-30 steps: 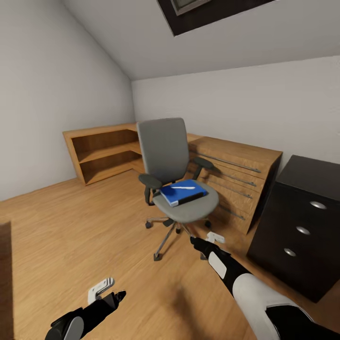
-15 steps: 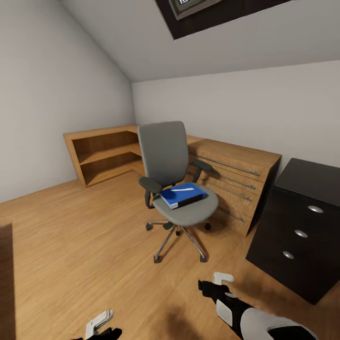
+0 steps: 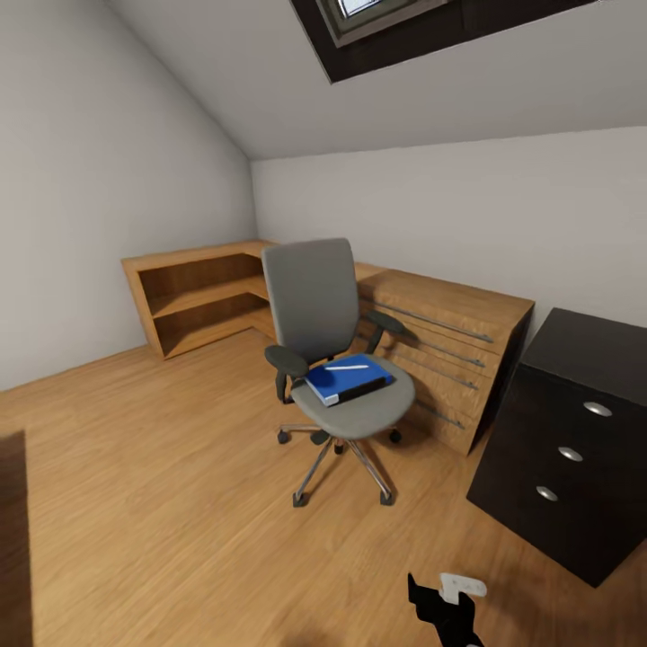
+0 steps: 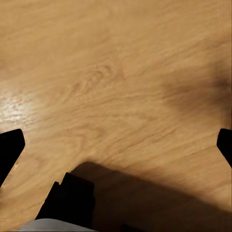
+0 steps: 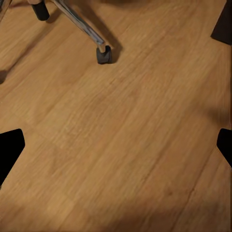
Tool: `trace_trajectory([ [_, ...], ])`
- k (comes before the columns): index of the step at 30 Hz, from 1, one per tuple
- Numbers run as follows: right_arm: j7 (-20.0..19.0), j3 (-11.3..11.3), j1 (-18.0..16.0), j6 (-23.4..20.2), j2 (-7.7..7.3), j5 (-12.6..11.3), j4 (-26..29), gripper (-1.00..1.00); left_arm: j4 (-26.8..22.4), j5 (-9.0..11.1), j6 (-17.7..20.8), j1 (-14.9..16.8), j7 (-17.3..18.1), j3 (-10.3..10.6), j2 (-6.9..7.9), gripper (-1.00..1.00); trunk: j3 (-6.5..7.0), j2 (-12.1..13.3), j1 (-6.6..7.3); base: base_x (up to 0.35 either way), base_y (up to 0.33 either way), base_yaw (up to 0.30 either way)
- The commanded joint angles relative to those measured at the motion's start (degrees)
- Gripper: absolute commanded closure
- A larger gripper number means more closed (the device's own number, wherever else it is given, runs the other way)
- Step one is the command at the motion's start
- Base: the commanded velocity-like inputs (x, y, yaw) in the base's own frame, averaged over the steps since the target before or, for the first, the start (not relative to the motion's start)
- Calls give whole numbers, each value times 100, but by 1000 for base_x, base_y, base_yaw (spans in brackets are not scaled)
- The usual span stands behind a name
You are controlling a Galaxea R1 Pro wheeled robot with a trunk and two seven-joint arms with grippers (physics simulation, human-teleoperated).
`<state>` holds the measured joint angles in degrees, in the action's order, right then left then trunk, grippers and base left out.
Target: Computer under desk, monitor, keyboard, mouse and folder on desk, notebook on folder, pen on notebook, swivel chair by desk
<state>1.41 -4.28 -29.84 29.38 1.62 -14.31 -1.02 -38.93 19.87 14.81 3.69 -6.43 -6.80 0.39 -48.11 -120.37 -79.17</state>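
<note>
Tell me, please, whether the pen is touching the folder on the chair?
Touching: the head view shows the pen lying flat on the folder, no gap.

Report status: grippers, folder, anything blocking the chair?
Both grippers open, empty: right gripper. Folder on swivel chair, pen atop. Drawer unit right of chair.

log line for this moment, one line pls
place: bedroom | chair: beside oak drawers | folder: on seat, pen on top | right pincer: open, empty, low over floor | left pincer: open, empty

The right gripper (image 3: 449, 598) has drawn back low, away from the chair (image 3: 337, 359); the left arm has dropped from the head view.
</note>
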Motion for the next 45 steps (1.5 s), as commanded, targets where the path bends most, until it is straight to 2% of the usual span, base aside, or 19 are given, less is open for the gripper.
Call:
trace_trajectory([
  [1,15,-46,-3,46,3,-37,-11,-100,74,-26,-66,1,-29,7,-9,-100,13,39,24,0,0,0],
  [5,17,-35,3,84,-8,-69,-12,-100,295,-359,-526,1,-31,17,-40,-100,85,200,111,0,0,0],
  [8,17,-7,4,88,-37,-364,-1,-100,445,-704,-731,2,-33,20,-58,-100,139,320,177,0,0,0],
  [10,17,-3,5,75,-46,-566,10,-100,480,-777,-767,4,-30,21,-62,-100,175,400,221,0,0,0],
  [15,17,2,5,64,-47,-756,32,-100,529,-828,-779,8,-22,26,-58,-100,265,601,331,0,0,0],
  [19,18,3,5,66,-39,-836,46,-100,843,-848,-788,26,0,26,-61,-100,336,761,419,0,0,0],
  [24,17,10,5,93,-40,-855,49,-100,1041,-835,-858,123,12,26,-112,-100,426,962,529,0,0,0],
  [35,9,6,5,152,-48,-863,50,-100,1079,-827,-950,141,19,21,-138,-100,640,1403,770,0,0,-38],
  [38,8,6,5,154,-48,-863,50,-100,1091,-831,-1063,141,19,21,-154,-100,710,1523,836,0,0,-151],
  [45,1,-11,5,155,-26,-834,45,-100,1368,-849,-1736,141,19,30,-215,-100,880,1804,990,0,0,-174],
])
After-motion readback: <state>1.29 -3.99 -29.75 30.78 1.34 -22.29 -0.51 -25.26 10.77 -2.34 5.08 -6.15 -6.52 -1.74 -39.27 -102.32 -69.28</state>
